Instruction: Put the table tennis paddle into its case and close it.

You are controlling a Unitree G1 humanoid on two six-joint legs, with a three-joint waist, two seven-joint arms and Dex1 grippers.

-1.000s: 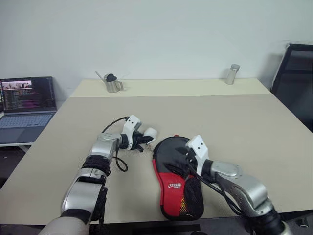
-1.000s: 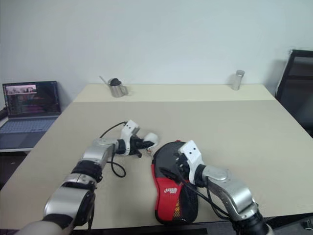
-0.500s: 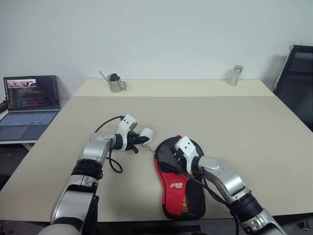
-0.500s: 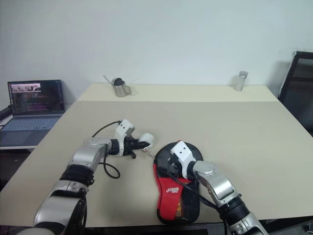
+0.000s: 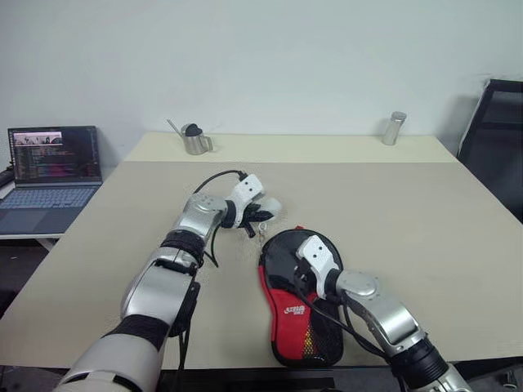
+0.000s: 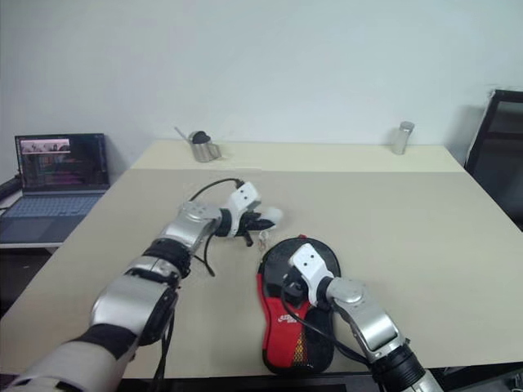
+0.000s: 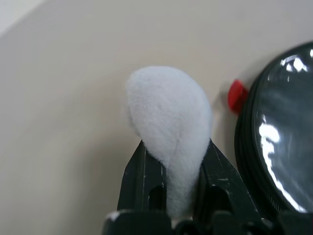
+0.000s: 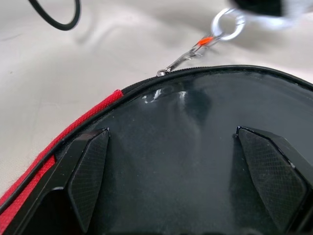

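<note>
The left gripper (image 5: 263, 214) is clenched on the white fluffy ball charm (image 7: 168, 125), whose soft body bulges out beyond the two black fingers (image 7: 142, 178) that squeeze its lower end. It hangs a little above the table (image 5: 392, 204), just beyond the round end of the case (image 5: 296, 298). From the charm a small metal ring and clip (image 8: 215, 34) lead down to the zip pull at the edge of the case, so the charm and the case are joined by that short link. The right gripper (image 8: 181, 181) has its jaws spread wide, its two fingers (image 8: 90, 181) set apart over the glossy black round part of the case; whether they press on the surface cannot be told. The case lies flat on the table under this gripper, its round black end toward the left gripper and its red panel, white logo and black mesh pocket toward the near edge of the table. The paddle itself cannot be made out apart from the case. Farther from both grippers, at the far edge of the table, stand a small metal pitcher (image 5: 193, 140) and a metal cup (image 5: 393, 127), well apart from each other. A laptop (image 5: 51, 175) sits open on a lower surface beyond the left arm's side of the table.
</note>
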